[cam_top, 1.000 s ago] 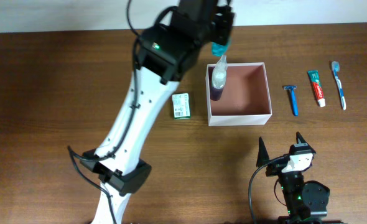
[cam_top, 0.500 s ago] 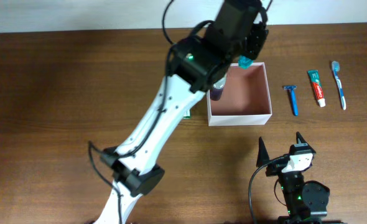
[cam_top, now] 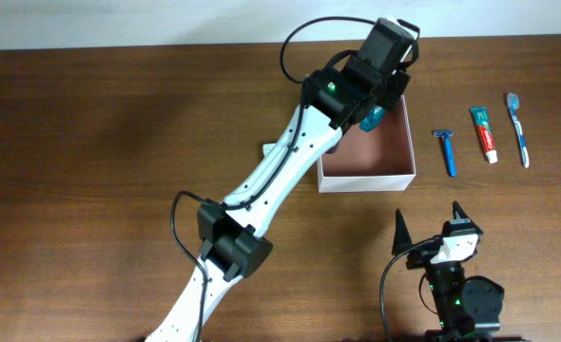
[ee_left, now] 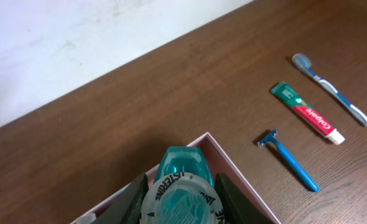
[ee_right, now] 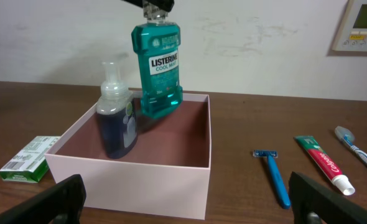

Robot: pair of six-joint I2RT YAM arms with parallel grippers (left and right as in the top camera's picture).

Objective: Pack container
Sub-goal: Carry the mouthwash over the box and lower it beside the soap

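A soap box (ee_right: 29,158) lies just left of the container (ee_right: 140,180), where a pump bottle (ee_right: 116,121) stands. The left gripper (ee_left: 180,199) clamps a mouthwash bottle (ee_right: 157,68) above the container. Right of it lie razor (cam_top: 445,152), toothpaste (cam_top: 484,134) and toothbrush (cam_top: 517,129). The right gripper (cam_top: 428,228) gapes wide.

The left arm (cam_top: 261,180) reaches from the near left edge of the bench diagonally up and to the right, with its white forearm straight and its wrist turned downward. The left gripper (ee_left: 180,198) has its jaws closed on the cap of a bottle (ee_right: 158,68), which hangs upright beneath it. The right arm (cam_top: 461,299) sits folded at the near right edge. The right gripper (cam_top: 431,223) points forward, jaws spread wide and holding nothing.
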